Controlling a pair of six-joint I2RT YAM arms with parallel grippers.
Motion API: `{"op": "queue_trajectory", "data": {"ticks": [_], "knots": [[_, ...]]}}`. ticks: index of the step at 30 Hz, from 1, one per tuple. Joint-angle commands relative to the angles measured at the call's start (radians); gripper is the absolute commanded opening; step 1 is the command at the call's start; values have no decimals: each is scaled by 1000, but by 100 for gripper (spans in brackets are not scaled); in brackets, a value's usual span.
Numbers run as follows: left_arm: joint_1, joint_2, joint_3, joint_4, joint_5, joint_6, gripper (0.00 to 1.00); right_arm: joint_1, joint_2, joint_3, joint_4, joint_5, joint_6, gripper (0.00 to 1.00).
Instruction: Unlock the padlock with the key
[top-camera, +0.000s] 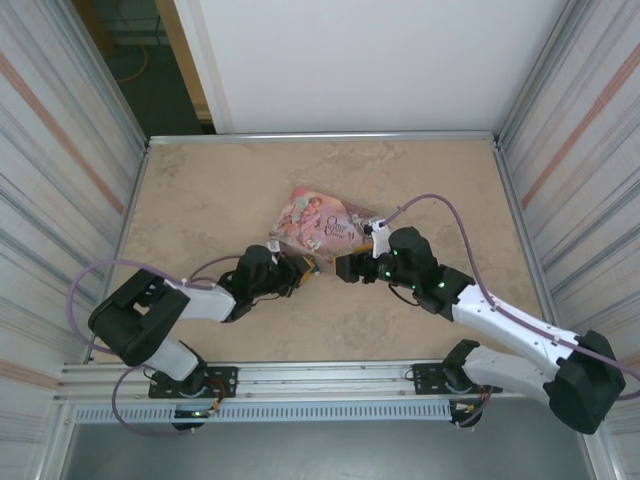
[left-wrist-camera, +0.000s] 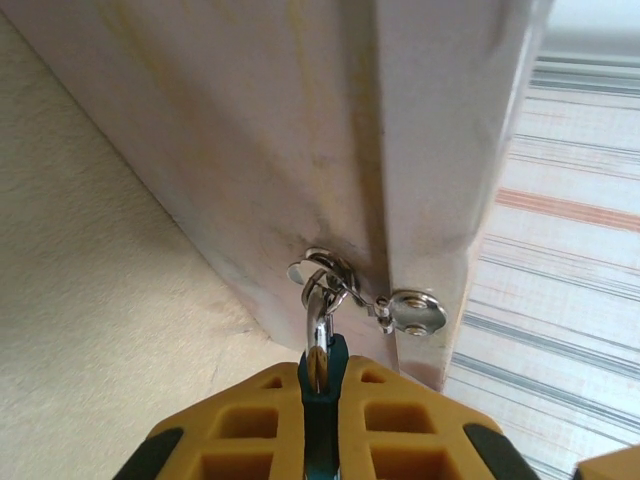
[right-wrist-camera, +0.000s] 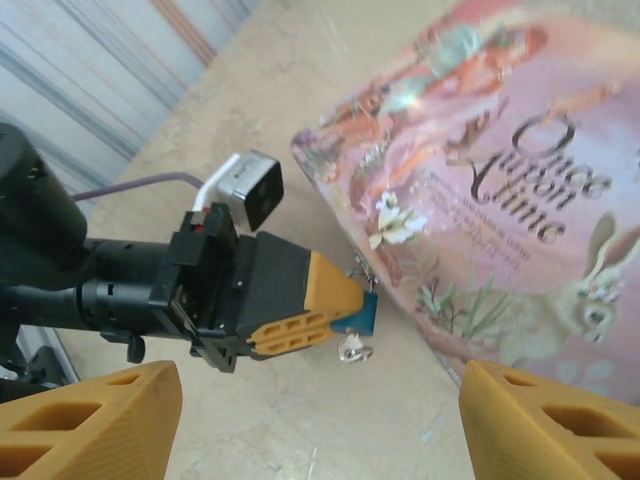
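Here, left claw (right-wrist-camera: 340, 300) pinching padlock (right-wrist-camera: 362, 314), right claw (right-wrist-camera: 320, 410) spread wide

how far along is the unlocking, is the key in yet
Done: the key appears to sit in the underside of the padlock. In hand: the left gripper is shut on the padlock body; the right gripper is open, apart from the key. Left: the shackle looks closed through the loop on the tin, so turning the key and freeing it remain.
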Motion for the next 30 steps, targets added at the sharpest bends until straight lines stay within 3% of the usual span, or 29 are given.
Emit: {"op": "queue_trajectory", "data": {"ticks": [1,6,8,16,23,30], "knots": [[0,-71,46,-99,-20,26,0,5,-51,-35,49,3,-146,78],[0,-121,74,-198,-24,23,0,23,-84,-48,37,-32,-329,88],[-1,-137,97,-255,-18,17,0,65,-94,-46,14,21,-436,99],[0,-176,165,-396,2,2,0,236,-76,-48,-17,335,-744,99],[0,-184,217,-482,24,0,0,287,-30,-68,51,420,-855,100],[0,-190,244,-510,37,-3,0,336,89,-54,129,529,-964,79]]}}
